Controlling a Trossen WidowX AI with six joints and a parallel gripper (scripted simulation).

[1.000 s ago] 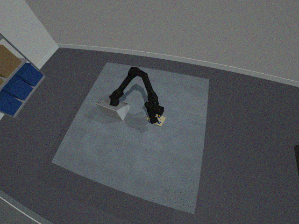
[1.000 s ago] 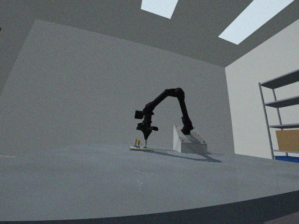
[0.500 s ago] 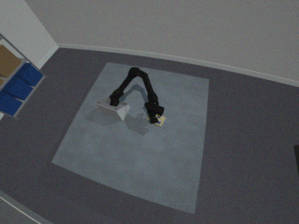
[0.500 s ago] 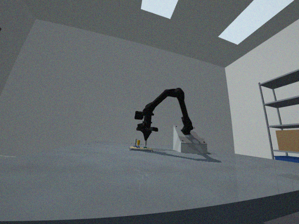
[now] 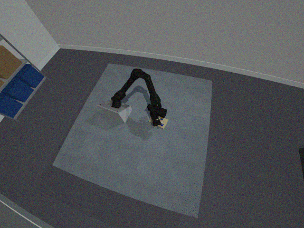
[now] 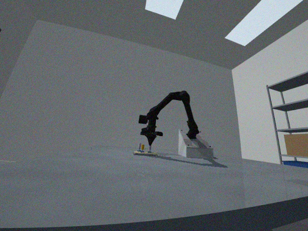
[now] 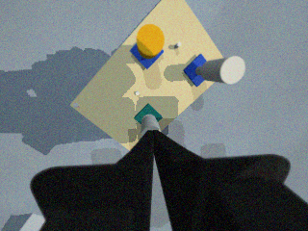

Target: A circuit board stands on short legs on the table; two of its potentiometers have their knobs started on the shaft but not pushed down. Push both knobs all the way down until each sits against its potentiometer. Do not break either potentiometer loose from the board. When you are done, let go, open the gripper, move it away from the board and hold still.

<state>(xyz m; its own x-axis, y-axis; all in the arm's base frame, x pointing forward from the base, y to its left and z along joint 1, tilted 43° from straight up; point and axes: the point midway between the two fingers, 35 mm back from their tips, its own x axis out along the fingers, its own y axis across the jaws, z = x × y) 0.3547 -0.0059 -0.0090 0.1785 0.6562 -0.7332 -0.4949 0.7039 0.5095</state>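
The pale yellow board (image 5: 165, 122) (image 6: 136, 153) (image 7: 103, 98) stands low on the table. In the wrist view a yellow-orange knob (image 7: 150, 39) (image 6: 142, 146) stands over a blue potentiometer (image 7: 139, 56). A tall grey knob with a pale top (image 7: 232, 69) (image 6: 139, 146) stands over another blue potentiometer (image 7: 190, 71). A slim grey knob or shaft (image 7: 149, 122) (image 6: 150, 148) rises from a teal potentiometer (image 7: 143, 113). My gripper (image 7: 152, 135) (image 6: 150, 144) is shut, its tips at the top of this slim grey part; contact cannot be told. The tips hide part of it.
The arm's white wedge-shaped base (image 5: 125, 113) (image 6: 198, 152) stands on the table, beside the board. A small pale post (image 7: 178, 45) stands on the board between the two blue potentiometers. A shelf rack (image 6: 275, 124) with boxes stands beyond the table.
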